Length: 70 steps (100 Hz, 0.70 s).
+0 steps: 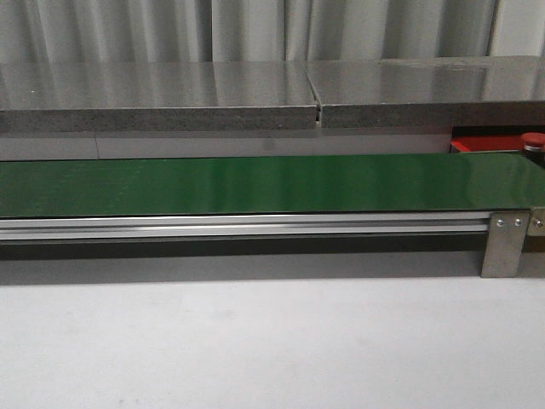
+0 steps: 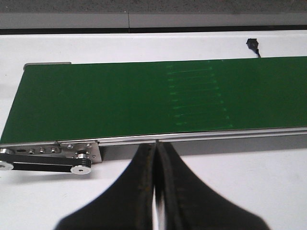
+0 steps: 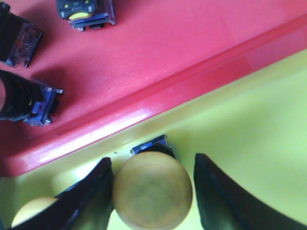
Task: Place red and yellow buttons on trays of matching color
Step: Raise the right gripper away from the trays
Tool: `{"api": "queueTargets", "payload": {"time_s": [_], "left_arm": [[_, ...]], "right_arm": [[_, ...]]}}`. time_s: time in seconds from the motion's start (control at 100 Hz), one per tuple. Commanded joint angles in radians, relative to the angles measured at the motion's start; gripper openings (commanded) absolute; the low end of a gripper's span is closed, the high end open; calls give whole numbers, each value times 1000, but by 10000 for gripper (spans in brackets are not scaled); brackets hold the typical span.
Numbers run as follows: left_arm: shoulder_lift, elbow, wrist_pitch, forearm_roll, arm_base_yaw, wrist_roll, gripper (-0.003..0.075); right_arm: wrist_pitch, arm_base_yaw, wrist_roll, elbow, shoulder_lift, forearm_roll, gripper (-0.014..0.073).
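In the right wrist view a yellow domed button (image 3: 152, 191) stands on the yellow tray (image 3: 249, 124), close to the rim of the red tray (image 3: 168, 48). My right gripper (image 3: 153, 160) is open around it: one finger touches the cap, the other stands apart. A second yellow cap (image 3: 29, 211) shows at the frame's edge. Several dark-bodied buttons (image 3: 24, 100) with blue bases lie on the red tray. My left gripper (image 2: 156, 146) is shut on nothing, over the white table beside the green belt (image 2: 144, 100). In the front view neither gripper shows.
The front view shows the long green belt (image 1: 255, 183) on its aluminium rail, grey slabs (image 1: 170, 98) behind it, and a corner of the red tray (image 1: 487, 143) with a red button cap (image 1: 533, 139) at the far right. A belt pulley (image 2: 80, 167) sits near my left gripper.
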Motion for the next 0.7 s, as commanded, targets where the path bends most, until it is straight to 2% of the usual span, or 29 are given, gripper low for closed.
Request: {"api": "queueTargets", "payload": {"time_s": [0.0,0.23,0.3,0.4,0.6,0.66,0.69], "left_arm": [[1,-29,-68,-15,-7,-1,-19],[1,-29,-68,-15,-7,-1,-19],[1,-29,-68,-15,-7,-1,-19],[1,-29,-68,-15,-7,-1,-19],[1,-29,-68,-15,-7,-1,-19],[1,-29,-68,-15,-7,-1,-20],[1,-29,-68,-15,-7,-1,-19]], "right_arm": [[-41,-4,-3,-27,-75,-12,398],[-26,4,-73,-27,-182,-18,385],[-12,18,-100,-27,-216,-18,351],[10,59,-126,-27,-258,-18,242],[35,172,-141,-19,-332,-32,-72],[46,204,-141,-19,-349,-37,-127],[50,225,-141,-19,-356,-38,-120]]}}
